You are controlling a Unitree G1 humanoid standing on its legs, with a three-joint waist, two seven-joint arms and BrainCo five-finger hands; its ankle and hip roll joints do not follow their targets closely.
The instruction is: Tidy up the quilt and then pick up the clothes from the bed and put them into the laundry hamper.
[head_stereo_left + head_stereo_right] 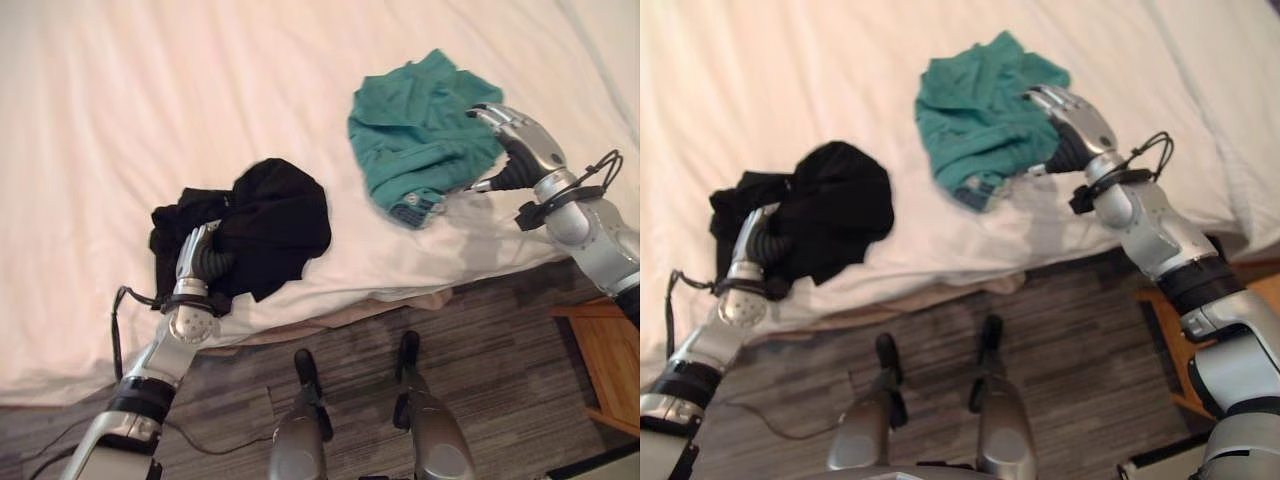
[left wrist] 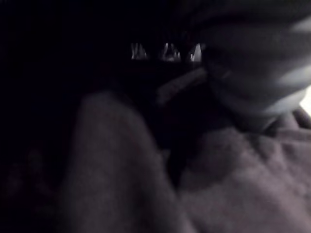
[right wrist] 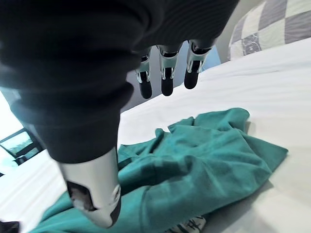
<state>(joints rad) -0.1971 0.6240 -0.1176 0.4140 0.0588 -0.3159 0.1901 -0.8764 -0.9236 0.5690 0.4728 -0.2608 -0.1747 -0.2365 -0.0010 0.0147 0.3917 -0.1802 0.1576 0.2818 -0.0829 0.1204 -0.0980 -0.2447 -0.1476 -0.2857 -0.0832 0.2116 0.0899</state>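
crumpled teal cotton garment on smooth white quilt, well apart from bunched black fabric garment near bed edge | right hand over teal garment, fingers relaxed, unclosed | left hand buried in black garment, grip unreadable

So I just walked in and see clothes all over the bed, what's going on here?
The robot is at the bed's edge with a hand at each garment. Its left hand is buried in the black clothes near the edge, fingers hidden in the cloth. Its right hand hovers over the green clothes with fingers straight, not gripping yet. Both garments lie on the bed.
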